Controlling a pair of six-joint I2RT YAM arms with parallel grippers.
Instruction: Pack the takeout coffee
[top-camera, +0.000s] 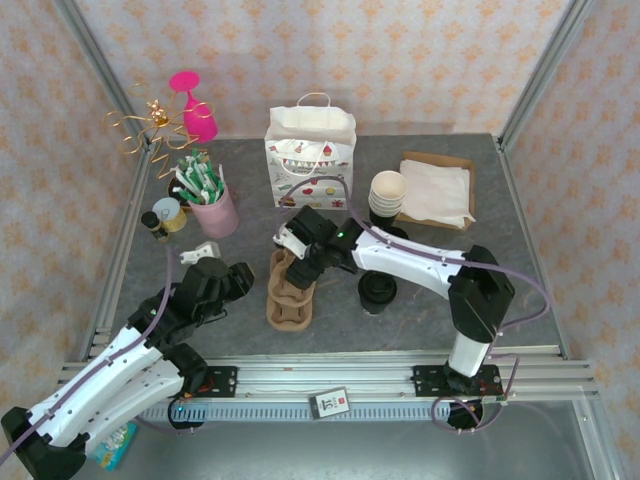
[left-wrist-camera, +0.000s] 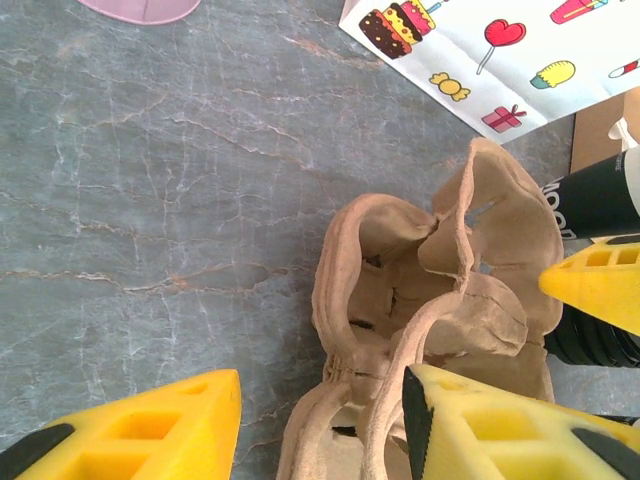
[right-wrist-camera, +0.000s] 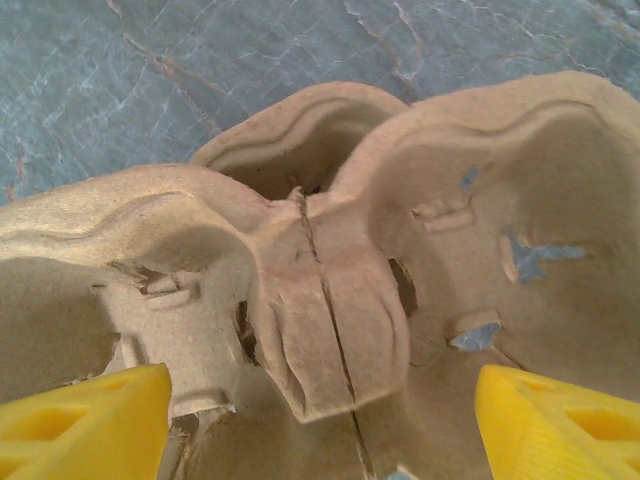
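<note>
The takeout coffee (top-camera: 378, 290), a dark cup with a black lid, stands on the table just right of a brown pulp cup carrier (top-camera: 288, 295). My right gripper (top-camera: 298, 262) hangs open low over the carrier's far end, its yellow fingertips either side of the centre ridge (right-wrist-camera: 320, 300), holding nothing. My left gripper (top-camera: 240, 283) sits at the carrier's left side, open, its fingers (left-wrist-camera: 500, 430) in the air, clear of the carrier's wall (left-wrist-camera: 345, 300). A dark cup side (left-wrist-camera: 597, 197) shows behind the right gripper's yellow finger (left-wrist-camera: 600, 285) in the left wrist view.
A printed paper bag (top-camera: 310, 155) stands at the back centre. A stack of lidless cups (top-camera: 388, 195) and a box of napkins (top-camera: 437, 190) sit at the back right. A pink cup of sachets (top-camera: 212, 205) and small jars (top-camera: 163, 218) are at the left.
</note>
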